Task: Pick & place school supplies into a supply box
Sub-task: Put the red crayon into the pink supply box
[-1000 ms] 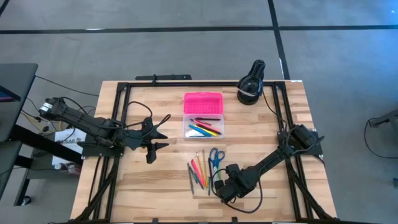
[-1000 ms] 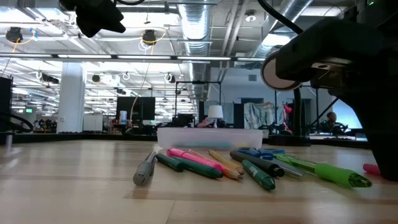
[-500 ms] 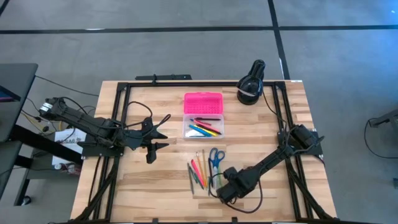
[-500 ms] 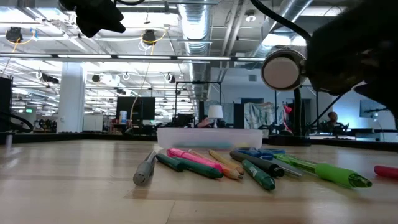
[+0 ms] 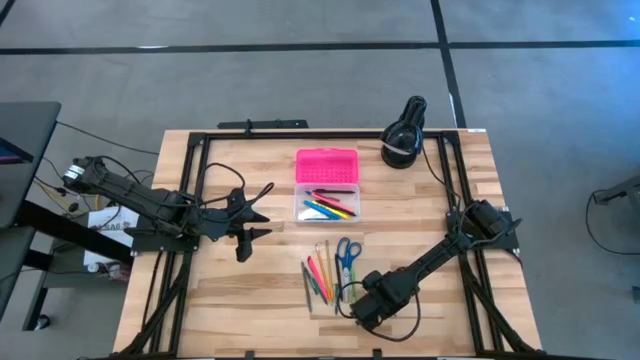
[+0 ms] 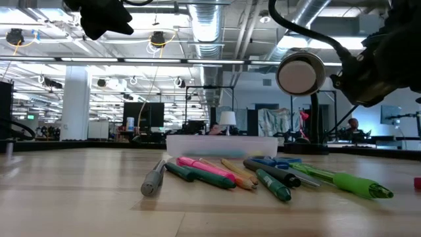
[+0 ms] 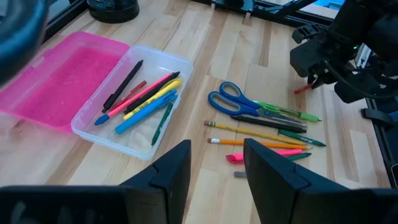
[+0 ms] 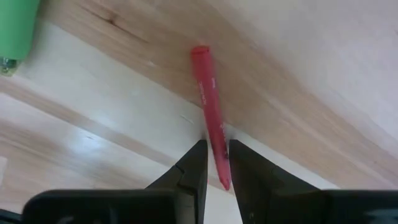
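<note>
The supply box lies open at the table's middle, its pink lid flat behind its clear base, which holds several pens. Loose pens and markers and blue-handled scissors lie on the table in front of it. My right gripper is near the table's front edge, to the right of the loose pens, shut on a red pen. My left gripper hovers open and empty over the table's left part. My right gripper pinches the red pen between its two fingers, near one end of it. The pen runs along the fingers and sticks out past their tips. In the left wrist view the pen slants down below the gripper. I cannot tell whether its free end touches the table.
A black round device stands at the table's far right corner. A black frame runs around the table's edges. A green marker lies at the right end of the loose pens, close to my right gripper.
My right gripper has moved a little sideways with the red pen. The pen's end in the low view has shifted toward the table's right edge.
</note>
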